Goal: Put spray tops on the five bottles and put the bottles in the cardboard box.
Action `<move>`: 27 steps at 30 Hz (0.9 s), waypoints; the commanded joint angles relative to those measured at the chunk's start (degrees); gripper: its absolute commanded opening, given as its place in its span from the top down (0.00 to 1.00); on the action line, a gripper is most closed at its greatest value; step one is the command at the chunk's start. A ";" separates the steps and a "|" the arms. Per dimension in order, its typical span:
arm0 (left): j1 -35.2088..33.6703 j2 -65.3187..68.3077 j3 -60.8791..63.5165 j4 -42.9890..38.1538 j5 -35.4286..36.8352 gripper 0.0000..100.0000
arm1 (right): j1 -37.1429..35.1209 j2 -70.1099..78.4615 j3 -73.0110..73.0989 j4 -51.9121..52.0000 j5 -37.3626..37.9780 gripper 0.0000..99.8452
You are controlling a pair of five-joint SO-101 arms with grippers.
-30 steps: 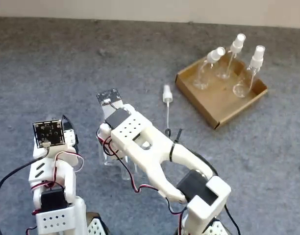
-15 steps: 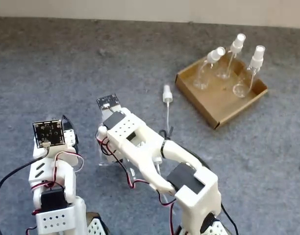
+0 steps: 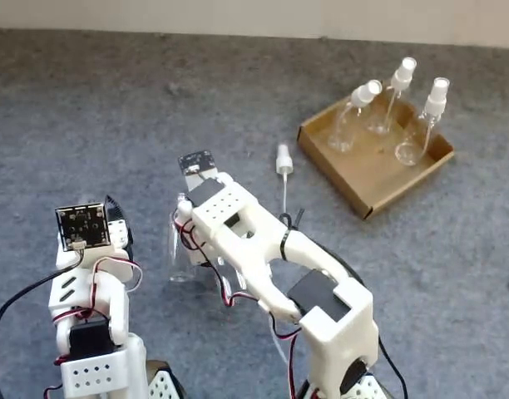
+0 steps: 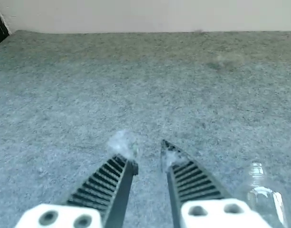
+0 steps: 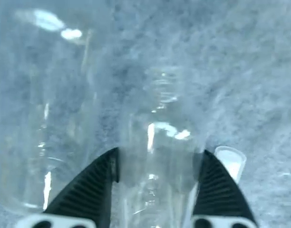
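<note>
Right gripper (image 5: 157,159) has its ribbed black jaws clamped on a clear round plastic bottle (image 5: 160,118) over the fuzzy grey carpet (image 5: 240,71), threaded neck pointing straight away from the wrist, while the left gripper (image 4: 148,152) sits slack and empty.

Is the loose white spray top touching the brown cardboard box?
Apart. The high view shows grey carpet between the loose white spray top and the brown cardboard box.
</note>
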State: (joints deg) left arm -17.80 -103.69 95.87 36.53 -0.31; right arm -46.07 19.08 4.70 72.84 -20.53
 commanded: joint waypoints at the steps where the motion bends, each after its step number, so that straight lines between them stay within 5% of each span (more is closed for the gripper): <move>1: -0.48 -0.66 0.75 -1.32 -0.35 0.95 | 1.54 -0.84 -1.98 -0.84 0.09 1.00; 9: -0.40 -0.66 0.75 -1.32 -0.35 0.95 | 2.24 -0.92 -4.62 1.36 0.09 1.00; 19: -0.40 -0.66 0.75 -1.32 -0.35 0.95 | 7.34 -0.84 -29.85 23.08 0.09 1.00; 27: -0.31 -0.66 0.84 -1.32 -0.35 0.95 | 9.19 -1.01 -42.33 28.44 22.24 1.00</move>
State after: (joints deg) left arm -17.80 -103.69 95.87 36.53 -0.31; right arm -38.42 19.34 -32.13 99.91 -5.41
